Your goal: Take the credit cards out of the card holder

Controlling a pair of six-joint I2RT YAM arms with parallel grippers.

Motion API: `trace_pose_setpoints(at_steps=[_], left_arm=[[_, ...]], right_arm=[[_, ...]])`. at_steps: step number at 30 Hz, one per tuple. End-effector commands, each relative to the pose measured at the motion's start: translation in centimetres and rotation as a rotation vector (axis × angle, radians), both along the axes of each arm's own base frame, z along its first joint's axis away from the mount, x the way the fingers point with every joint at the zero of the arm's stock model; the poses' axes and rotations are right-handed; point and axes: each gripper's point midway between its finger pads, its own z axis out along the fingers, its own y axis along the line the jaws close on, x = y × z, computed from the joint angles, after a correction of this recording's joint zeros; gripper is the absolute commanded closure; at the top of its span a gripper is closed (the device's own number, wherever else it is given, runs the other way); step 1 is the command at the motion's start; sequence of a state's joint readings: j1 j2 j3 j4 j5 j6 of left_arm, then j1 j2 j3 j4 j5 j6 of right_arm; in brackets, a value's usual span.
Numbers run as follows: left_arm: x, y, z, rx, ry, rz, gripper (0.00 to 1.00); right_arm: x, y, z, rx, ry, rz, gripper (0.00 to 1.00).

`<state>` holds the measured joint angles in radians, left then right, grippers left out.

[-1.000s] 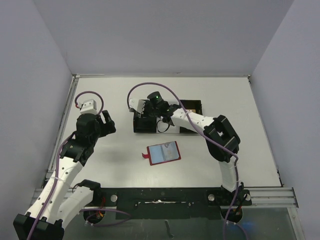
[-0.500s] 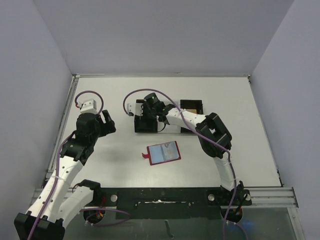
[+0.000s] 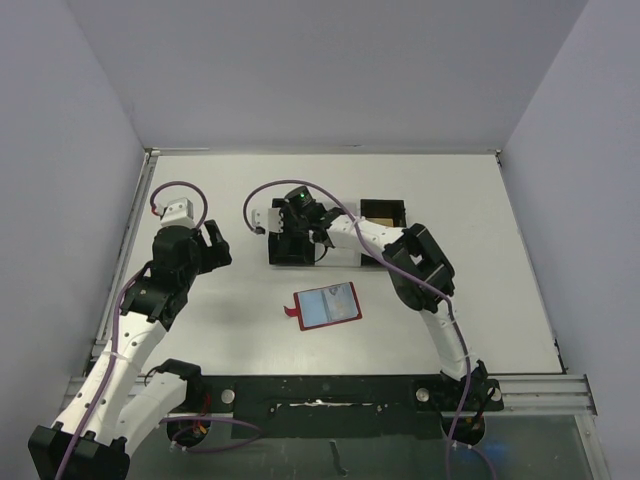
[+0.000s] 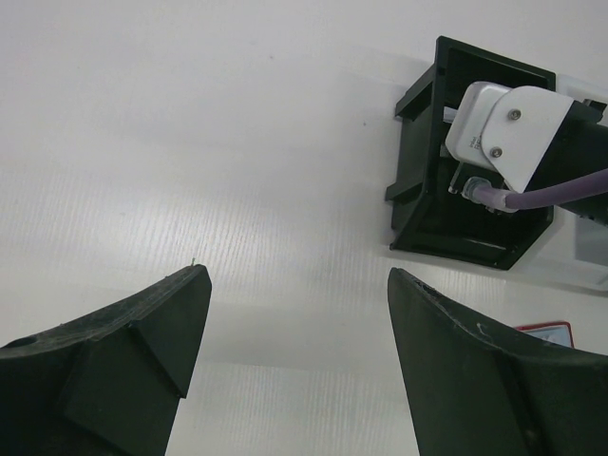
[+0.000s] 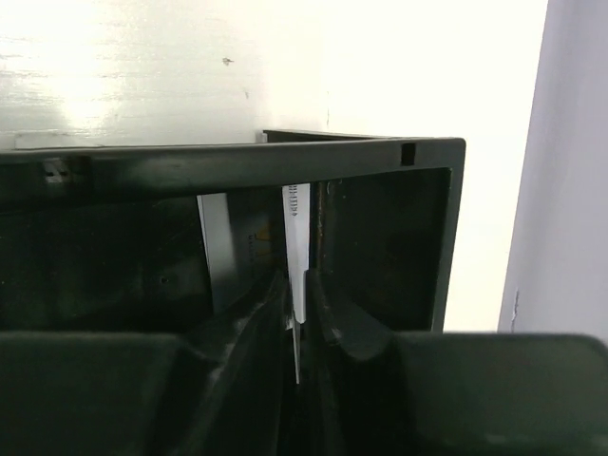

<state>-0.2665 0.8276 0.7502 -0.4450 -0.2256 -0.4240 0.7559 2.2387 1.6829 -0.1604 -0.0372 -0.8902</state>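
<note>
Top external view first: the card holder [image 3: 327, 305] lies open on the white table [image 3: 480, 280], blue-grey lining up, red tab at its 9 o'clock edge, out in the open with neither arm touching it. Whether cards sit in its pockets, I cannot tell from up here.

Up at its 11 o'clock, and the right arm [image 3: 400, 245] is stretched across the tray, its forearm covering the middle section and its wrist parked right over the black bin [image 3: 300, 256] at the tray's 9 o'clock end. A purple cable [image 3: 330, 190] loops over the top.

Right wrist view now: the right gripper [image 5: 296, 285] is down inside that bin, jaws pinched almost together on a pale credit card [image 5: 299, 204] held edge-on and upright. Bin walls crowd it at 12 and 3 o'clock. A second card [image 5: 223, 256] leans against the back wall, just at 9 o'clock of the held one.

Over at the table's 9 o'clock side, the left arm [image 3: 160, 290] hangs well apart from everything. Its wrist view shows the left gripper [image 4: 299, 285] spread wide with nothing between the fingers [image 4: 142, 342], only bare table below, the bin at 2 o'clock and a red corner of the holder at 4 o'clock.
</note>
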Motion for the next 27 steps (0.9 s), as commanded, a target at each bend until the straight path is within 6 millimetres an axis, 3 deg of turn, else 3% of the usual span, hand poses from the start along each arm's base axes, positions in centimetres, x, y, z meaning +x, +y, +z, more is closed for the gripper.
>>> trace_pose_setpoints(at_steps=[1,4,8,21,27], left_arm=[[0.8,-0.1,1.7,-0.003,-0.063,-0.01,0.25],[0.9,-0.4,1.6,-0.007,-0.058,-0.022,0.25],[0.9,-0.5,1.5,-0.006,-0.051,-0.028,0.25],[0.8,-0.3,1.6,-0.004,-0.055,-0.02,0.25],[0.7,-0.1,1.8,-0.003,-0.064,-0.014,0.25]], right_arm=[[1.1,0.5,2.5,0.055,-0.03,-0.006,0.8],[0.9,0.5,3.2,0.089,-0.016,-0.005,0.68],[1.1,0.3,4.0,0.139,0.01,-0.024,0.62],[0.0,1.3,7.6,0.426,0.144,-0.113,0.58],[-1.4,2.8,7.7,0.565,0.288,-0.18,0.71]])
